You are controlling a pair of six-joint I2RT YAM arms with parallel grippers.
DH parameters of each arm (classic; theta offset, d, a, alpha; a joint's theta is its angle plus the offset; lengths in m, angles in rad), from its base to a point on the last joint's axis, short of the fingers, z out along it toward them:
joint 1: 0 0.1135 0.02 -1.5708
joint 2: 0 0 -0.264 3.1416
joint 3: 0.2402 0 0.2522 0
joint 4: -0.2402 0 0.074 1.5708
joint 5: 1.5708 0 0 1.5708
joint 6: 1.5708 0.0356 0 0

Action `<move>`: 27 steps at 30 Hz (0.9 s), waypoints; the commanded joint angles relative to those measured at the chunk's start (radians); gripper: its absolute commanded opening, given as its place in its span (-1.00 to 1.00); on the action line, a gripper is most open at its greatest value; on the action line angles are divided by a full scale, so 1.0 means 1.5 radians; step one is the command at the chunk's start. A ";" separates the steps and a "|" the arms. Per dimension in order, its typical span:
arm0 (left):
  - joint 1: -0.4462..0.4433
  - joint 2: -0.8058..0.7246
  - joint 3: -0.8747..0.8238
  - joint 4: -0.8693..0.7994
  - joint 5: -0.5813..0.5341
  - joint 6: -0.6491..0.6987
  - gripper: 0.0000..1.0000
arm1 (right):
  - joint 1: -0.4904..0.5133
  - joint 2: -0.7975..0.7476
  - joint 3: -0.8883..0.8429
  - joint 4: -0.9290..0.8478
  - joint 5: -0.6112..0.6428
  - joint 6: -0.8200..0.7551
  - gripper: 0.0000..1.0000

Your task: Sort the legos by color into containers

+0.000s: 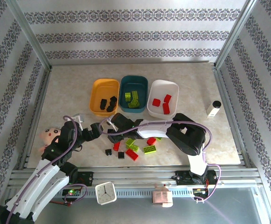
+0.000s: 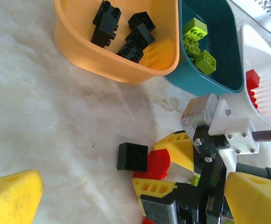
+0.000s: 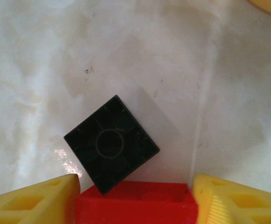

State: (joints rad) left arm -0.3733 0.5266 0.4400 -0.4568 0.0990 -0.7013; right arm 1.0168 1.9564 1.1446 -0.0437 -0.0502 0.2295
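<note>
The red brick [image 3: 135,205] sits on the marble table among the loose bricks in front of the trays, and the right claw [image 3: 134,184] is closing on it, one yellow finger at each side. A black brick [image 3: 111,143] lies upside down with one corner touching the red one, so a lift could drag or flip it, or catch it and carry it along into the wrong tray. The hold looks set to be close to the fingertips, so the brick could twist or slip out on the way to the white tray [image 1: 161,88], perhaps into the teal tray. The left claw [image 2: 134,191] hangs just beside, fingers wide apart, near enough to collide.
</note>
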 commanded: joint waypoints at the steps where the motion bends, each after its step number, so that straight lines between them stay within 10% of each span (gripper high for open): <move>1: -0.006 -0.009 -0.004 -0.016 -0.013 -0.013 0.99 | -0.002 -0.011 -0.008 0.010 -0.012 -0.001 0.17; 15: -0.006 -0.022 -0.013 0.011 -0.005 -0.018 0.99 | -0.071 -0.235 -0.154 0.077 -0.026 0.055 -0.10; 27: -0.005 -0.024 -0.029 0.038 0.012 -0.017 0.99 | -0.338 -0.338 -0.180 0.023 0.035 0.156 -0.19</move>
State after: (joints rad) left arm -0.3733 0.5018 0.4030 -0.4366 0.1043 -0.7170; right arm 0.5602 1.4242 0.8616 0.0452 -0.0479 0.3992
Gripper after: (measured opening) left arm 0.997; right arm 0.440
